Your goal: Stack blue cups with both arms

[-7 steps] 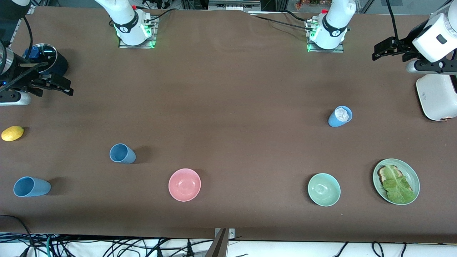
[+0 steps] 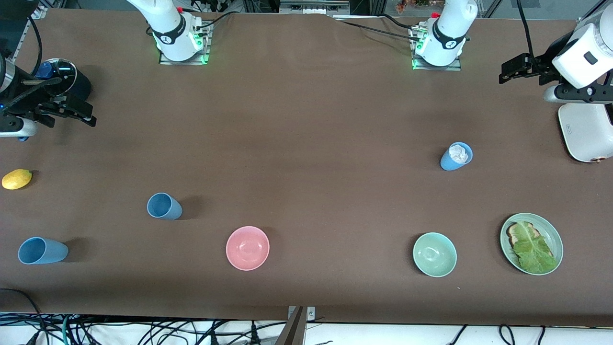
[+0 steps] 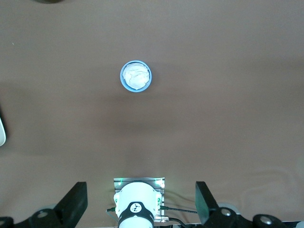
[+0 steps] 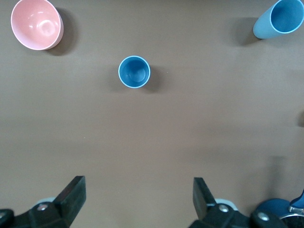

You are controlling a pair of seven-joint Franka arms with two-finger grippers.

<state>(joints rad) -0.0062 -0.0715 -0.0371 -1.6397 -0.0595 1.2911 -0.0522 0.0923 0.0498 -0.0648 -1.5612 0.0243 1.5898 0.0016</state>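
Observation:
Three blue cups stand on the brown table. One empty blue cup (image 2: 164, 206) (image 4: 134, 71) stands beside the pink bowl. Another empty cup (image 2: 42, 250) (image 4: 280, 19) stands at the right arm's end, nearer the front camera. A third cup (image 2: 456, 156) (image 3: 136, 76) holds crumpled white paper and stands toward the left arm's end. My right gripper (image 2: 76, 112) (image 4: 137, 186) is open and empty, up over the table beside the dark pot. My left gripper (image 2: 515, 69) (image 3: 141, 190) is open and empty, up over the table by the white appliance.
A pink bowl (image 2: 247, 247) (image 4: 37, 23) and a mint-green bowl (image 2: 434, 254) sit near the front edge. A green plate (image 2: 555, 235) holds toast and lettuce. A lemon (image 2: 17, 178) and a dark pot (image 2: 67, 79) are at the right arm's end, a white appliance (image 2: 586, 132) at the left arm's end.
The right gripper has risen slightly. The cups and bowls have not moved.

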